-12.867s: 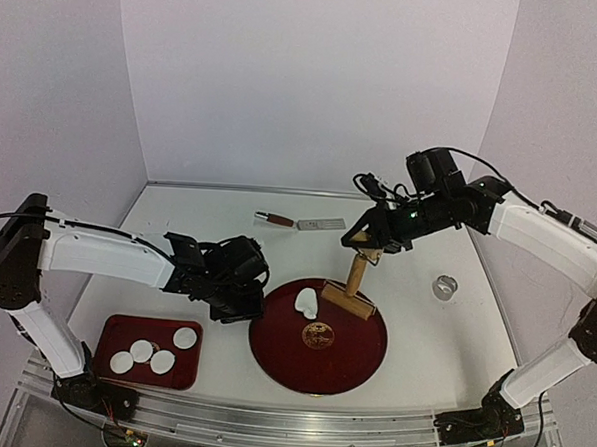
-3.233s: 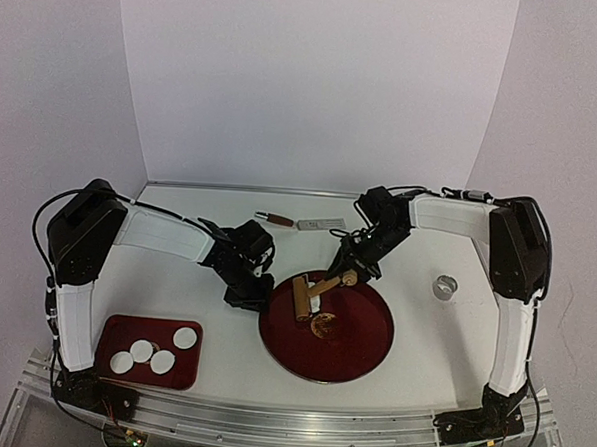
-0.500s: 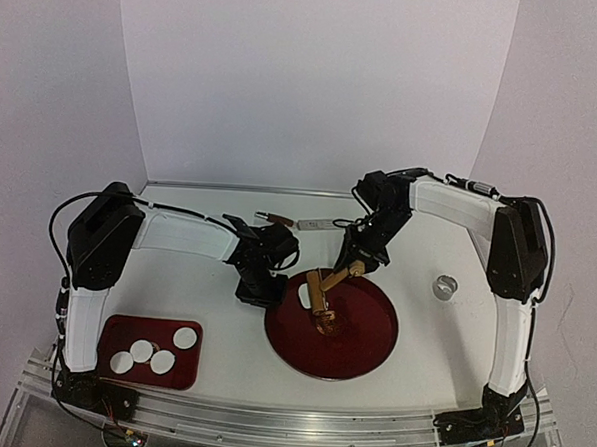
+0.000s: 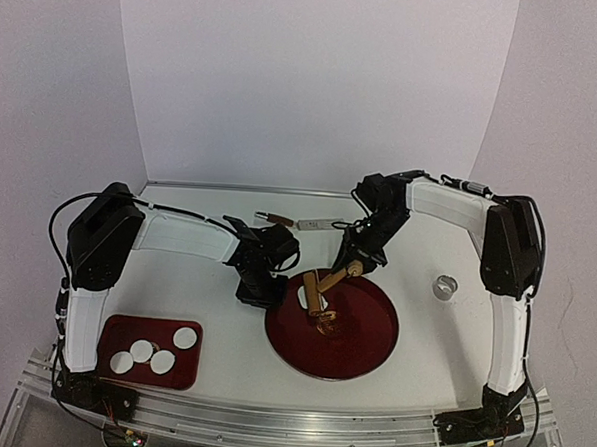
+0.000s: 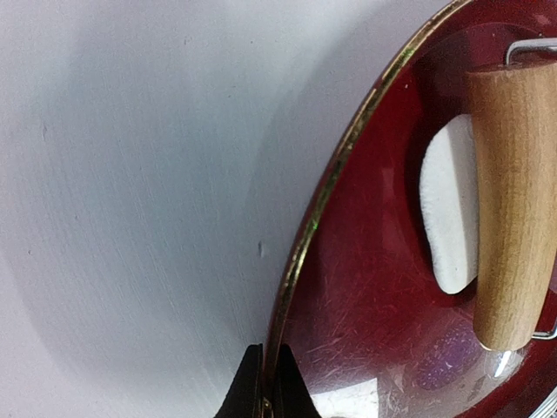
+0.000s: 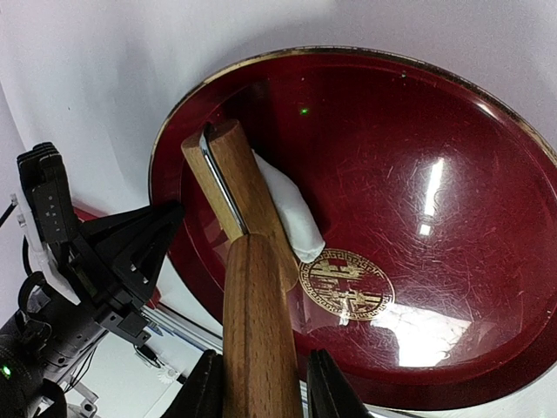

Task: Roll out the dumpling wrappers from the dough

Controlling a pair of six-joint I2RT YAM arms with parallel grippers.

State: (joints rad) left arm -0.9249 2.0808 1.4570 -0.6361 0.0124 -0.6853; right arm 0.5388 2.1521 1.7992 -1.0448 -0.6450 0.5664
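Note:
A ragged white piece of dough (image 4: 304, 295) lies at the left of the round red plate (image 4: 362, 342). The wooden roller (image 4: 320, 293) rests across it. My right gripper (image 4: 354, 270) is shut on the roller's handle (image 6: 257, 331), its fingers on either side. The roller head (image 6: 239, 187) covers part of the dough (image 6: 291, 218). My left gripper (image 5: 264, 396) is shut on the plate's gilt left rim (image 5: 331, 174), with dough (image 5: 448, 209) and roller (image 5: 513, 200) just beyond. Several round dumpling wrappers (image 4: 151, 354) lie on a small red tray (image 4: 118, 329) at the front left.
A small metal ring (image 4: 444, 286) stands on the table right of the plate. A red-handled tool (image 4: 276, 219) with a flat metal blade lies near the back wall. The left gripper's body (image 6: 122, 252) sits close beside the roller head.
Since the earliest frame the roller has come down from upright onto the dough, and the left gripper has closed on the plate's rim. Over the last half second almost nothing moved.

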